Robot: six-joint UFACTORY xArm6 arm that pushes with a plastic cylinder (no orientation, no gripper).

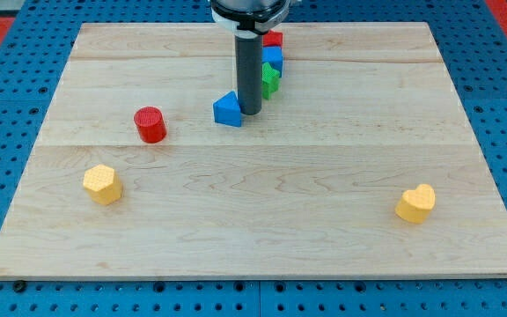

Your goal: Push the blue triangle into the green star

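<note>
The blue triangle (227,110) lies on the wooden board (253,211), a little above its middle. My tip (250,112) stands right beside the triangle's right edge, touching or nearly touching it. The green star (271,80) sits up and to the right of the triangle, partly hidden behind the rod. A small gap separates the triangle from the star.
A blue block (274,58) and a red block (274,39) sit just above the green star near the view's top. A red cylinder (150,124) stands left of the triangle. A yellow hexagon (102,184) lies lower left, a yellow heart (415,203) lower right.
</note>
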